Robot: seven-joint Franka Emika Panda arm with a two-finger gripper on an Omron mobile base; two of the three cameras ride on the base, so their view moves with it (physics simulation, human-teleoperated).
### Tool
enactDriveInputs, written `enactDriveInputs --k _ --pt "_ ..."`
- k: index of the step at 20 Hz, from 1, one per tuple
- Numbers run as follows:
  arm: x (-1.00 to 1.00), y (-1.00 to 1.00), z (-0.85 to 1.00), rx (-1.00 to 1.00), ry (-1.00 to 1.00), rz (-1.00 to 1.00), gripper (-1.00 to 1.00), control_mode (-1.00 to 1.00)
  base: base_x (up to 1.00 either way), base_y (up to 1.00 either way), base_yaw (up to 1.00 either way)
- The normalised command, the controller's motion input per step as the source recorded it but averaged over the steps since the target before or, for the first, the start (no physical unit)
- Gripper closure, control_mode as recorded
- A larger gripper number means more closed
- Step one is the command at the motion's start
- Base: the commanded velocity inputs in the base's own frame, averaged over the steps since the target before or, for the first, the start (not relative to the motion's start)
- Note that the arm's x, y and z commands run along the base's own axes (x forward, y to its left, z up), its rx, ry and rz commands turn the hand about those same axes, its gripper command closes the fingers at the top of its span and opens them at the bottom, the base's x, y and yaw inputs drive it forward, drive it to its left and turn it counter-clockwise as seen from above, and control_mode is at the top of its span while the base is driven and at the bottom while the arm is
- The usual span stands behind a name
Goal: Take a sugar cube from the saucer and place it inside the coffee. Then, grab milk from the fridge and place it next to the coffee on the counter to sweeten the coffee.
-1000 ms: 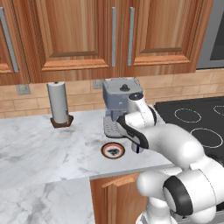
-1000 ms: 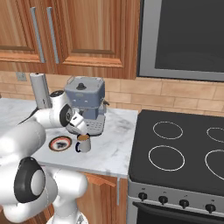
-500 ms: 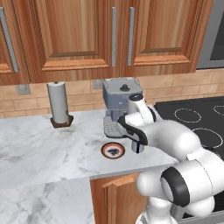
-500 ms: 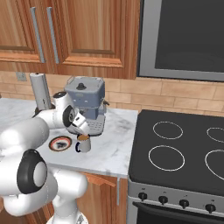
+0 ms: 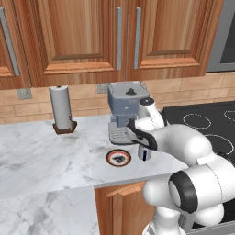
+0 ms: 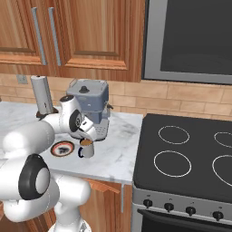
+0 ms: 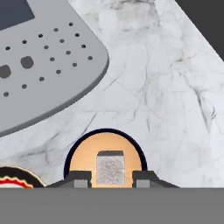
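i see the sugar cube (image 7: 110,167) as a small pale grey block with a speckled face, sitting square between my two finger tips right over the coffee (image 7: 105,154). the gripper (image 7: 111,179) has its tips open with a gap on the cube's two sides, so i read it as having let go of the cube. the coffee is a round dark-rimmed mug with a tan-brown liquid surface, standing on the counter (image 7: 166,87), white marble with grey veins.

from the right base view the coffee (image 6: 86,148) is just in front of the espresso machine (image 6: 88,106), with its handle showing on the side, and the saucer (image 6: 62,148) lies just beside it, red-brown rim and dark centre. in the left base view the saucer (image 5: 119,157) sits in front of the espresso machine (image 5: 126,108). the machine's perforated grey drip tray (image 7: 43,61) is near the mug. a paper towel roll (image 5: 62,109) stands well apart from the machine along the wall.
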Motion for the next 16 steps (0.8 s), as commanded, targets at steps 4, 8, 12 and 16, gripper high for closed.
enactDriveInputs --k 4,8,12,16 --pt "0.0 -0.02 0.1 0.0 -0.01 0.0 -1.0 -1.0 0.0 0.0 0.0" --pt "0.0 0.01 0.41 0.0 -0.06 0.0 -1.0 -1.0 0.0 0.0 0.0" --pt "-0.08 0.0 0.57 0.0 -0.1 0.0 -1.0 -1.0 0.0 0.0 0.0" --pt "-0.49 -0.26 0.59 0.0 -0.13 0.02 -1.0 -1.0 0.0 0.0 0.0"
